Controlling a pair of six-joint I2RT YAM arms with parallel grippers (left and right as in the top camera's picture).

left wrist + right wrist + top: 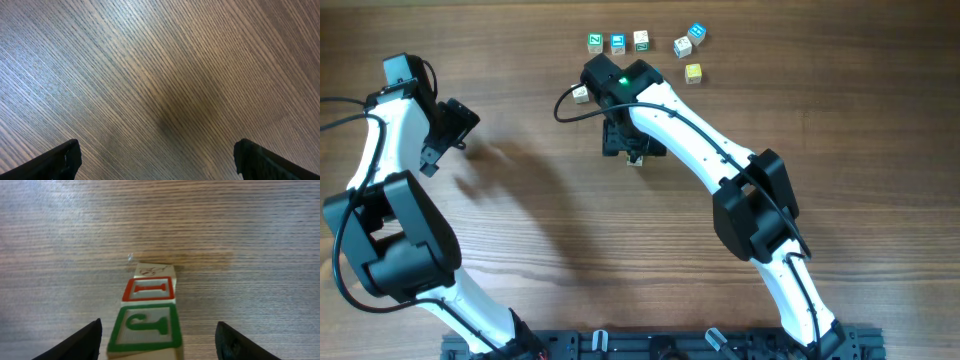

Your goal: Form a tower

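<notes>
A: Right jaws straddle the tower, set wide with a clear gap on each side, gripping nothing. Green-framed cube nearest the lens, a red-framed one under it, a plain one at the foot

B: And from overhead?

A: The tower's hidden under the right arm, mid-worktop, near the loose cubes. Left jaws gape wide over bare wood, well apart from it all

B: The danger?

A: One jaw landing first, I'd say. The cubes look slightly out of line, so a lopsided squeeze could shove the top one off or topple the lot

B: And the surface?

A: Dark wood-grain worktop, smooth with a sheen, so a nudged cube may well slide. Nothing of the room shows beyond it, bar a black rail at the near edge
</notes>
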